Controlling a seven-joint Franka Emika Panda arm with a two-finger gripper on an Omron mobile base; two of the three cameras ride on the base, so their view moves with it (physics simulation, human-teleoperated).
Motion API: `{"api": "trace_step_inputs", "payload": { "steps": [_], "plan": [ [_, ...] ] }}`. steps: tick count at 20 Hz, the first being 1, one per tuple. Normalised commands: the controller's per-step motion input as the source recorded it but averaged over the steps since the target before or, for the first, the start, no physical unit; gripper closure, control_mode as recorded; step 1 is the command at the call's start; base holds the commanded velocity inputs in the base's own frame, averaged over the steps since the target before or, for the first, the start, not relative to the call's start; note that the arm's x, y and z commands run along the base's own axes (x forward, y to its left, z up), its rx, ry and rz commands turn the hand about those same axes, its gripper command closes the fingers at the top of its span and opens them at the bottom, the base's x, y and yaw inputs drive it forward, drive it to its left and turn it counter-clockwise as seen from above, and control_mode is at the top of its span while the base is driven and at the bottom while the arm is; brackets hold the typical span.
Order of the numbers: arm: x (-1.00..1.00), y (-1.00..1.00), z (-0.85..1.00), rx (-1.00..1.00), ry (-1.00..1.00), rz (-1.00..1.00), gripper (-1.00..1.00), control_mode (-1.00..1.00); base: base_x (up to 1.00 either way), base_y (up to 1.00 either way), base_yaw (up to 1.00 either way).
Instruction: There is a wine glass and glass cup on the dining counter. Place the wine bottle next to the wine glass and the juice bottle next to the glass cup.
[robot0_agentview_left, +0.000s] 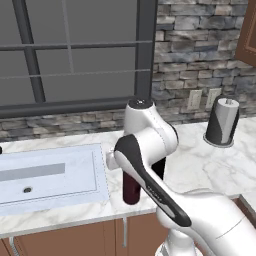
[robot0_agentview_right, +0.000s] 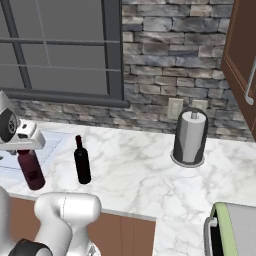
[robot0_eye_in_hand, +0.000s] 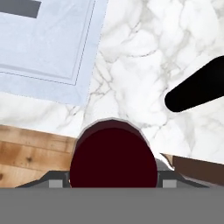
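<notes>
Farthest left of the gripper lies the pale recessed sink basin (robot0_agentview_left: 47, 175) set into the white grey-veined marble counter (robot0_agentview_right: 145, 175) under the window. The two-finger gripper (robot0_agentview_right: 25, 145) sits at the sink's right edge, directly over the stout maroon juice bottle (robot0_agentview_right: 31, 170) with rounded shoulders, its jaws drawn in around the bottle's top; in the hand view the bottle's wide dark red cap (robot0_eye_in_hand: 113, 164) sits between the fingers at the bottom, so the gripper looks closed on it. Whether the bottle's base rests on the marble or just above it I cannot tell. Just right of the gripper stands the tall slim black wine bottle (robot0_agentview_right: 82, 162), upright and apart from the maroon one. Well to the right stands a grey paper-towel roll on its dark holder (robot0_agentview_right: 190, 137). The step in hand is, I judge, fetching the juice bottle; next it needs a straight lift clear of the wine bottle, then carrying to the glass cup.
</notes>
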Motion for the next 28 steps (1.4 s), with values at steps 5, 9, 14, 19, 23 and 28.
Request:
{"api": "trace_step_inputs", "payload": {
  "steps": [5, 9, 14, 19, 23, 28],
  "plan": [
    [-0.40, 0.01, 0.20, 0.00, -0.11, 0.00, 1.00, -1.00, 0.00, 0.00, 0.00],
    [-0.15, 0.07, 0.09, 0.00, 0.02, 0.00, 1.00, -1.00, 0.00, 0.00, 0.00],
    [0.00, 0.02, 0.04, 0.00, 0.05, 0.00, 1.00, -1.00, 0.00, 0.00, 0.00],
    [0.00, 0.00, 0.00, 0.00, 0.00, 0.00, 1.00, -1.00, 0.00, 0.00, 0.00],
    [0.00, 0.00, 0.00, 0.00, 0.00, 0.00, 1.00, -1.00, 0.00, 0.00, 0.00],
    [0.00, 0.00, 0.00, 0.00, 0.00, 0.00, 1.00, 1.00, 0.00, 0.00, 0.00]
  ]
}}
